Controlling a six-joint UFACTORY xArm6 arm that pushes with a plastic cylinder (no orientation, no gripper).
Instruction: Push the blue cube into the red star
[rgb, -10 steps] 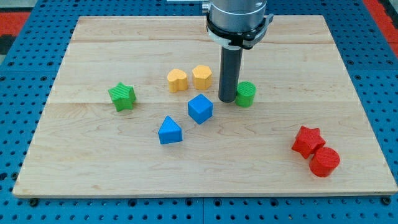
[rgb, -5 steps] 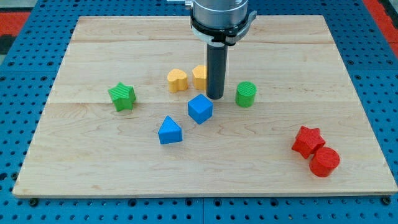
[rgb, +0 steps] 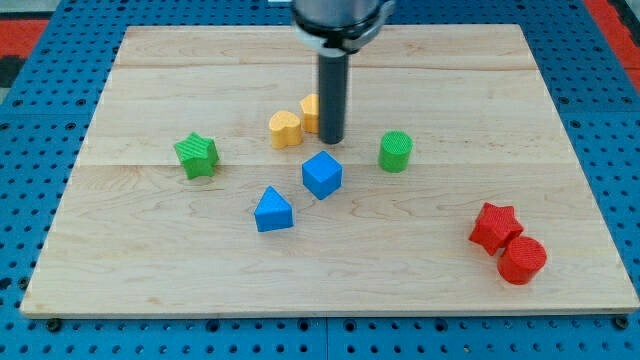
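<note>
The blue cube (rgb: 322, 175) sits near the middle of the wooden board (rgb: 150, 260). The red star (rgb: 494, 226) lies far to the view's right, touching a red cylinder (rgb: 523, 260) just below and to its right. My tip (rgb: 331, 140) stands just behind the blue cube, a small gap apart from it. The rod partly hides a yellow block (rgb: 310, 112) behind it.
A yellow heart-like block (rgb: 285, 129) is left of the rod. A green cylinder (rgb: 395, 151) stands to the right of the tip. A blue triangular block (rgb: 273, 210) lies below and left of the cube. A green star (rgb: 196, 155) is at the left.
My tip has moved to the view's left and slightly up, away from the green cylinder, to behind the blue cube. The partly hidden yellow block seems nudged left; the other blocks have not moved.
</note>
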